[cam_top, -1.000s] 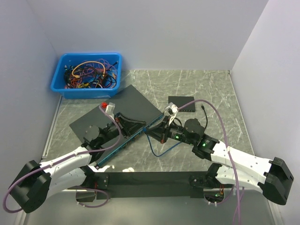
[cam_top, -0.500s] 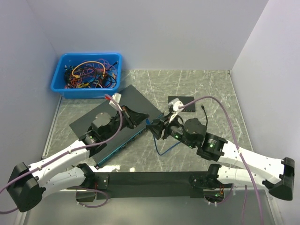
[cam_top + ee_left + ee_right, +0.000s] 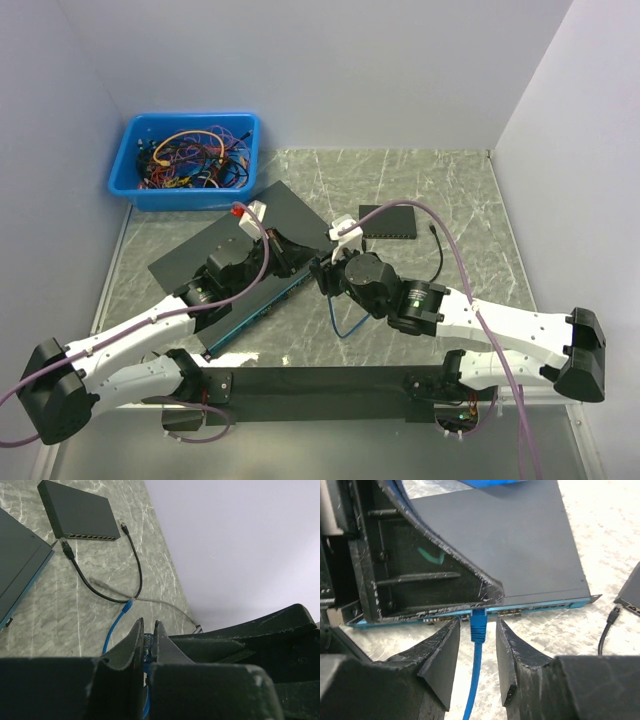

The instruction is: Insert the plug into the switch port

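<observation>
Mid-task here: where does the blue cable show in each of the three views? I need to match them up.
Top external: the blue cable loops on the table at centre, just off the large switch.
Left wrist: lower left of centre, running down the picture; the large switch is at far left.
Right wrist: bottom centre, rising to the large switch's front edge.
Shared landmark: the large switch's blue-trimmed front edge.

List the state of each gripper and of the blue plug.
left gripper, shut on the blue plug.
right gripper, open, fingers beside the plug, not touching it.
blue plug, in the air, away from the ports of the switch; not seated.
blue bin, holds tangled cables.
</observation>
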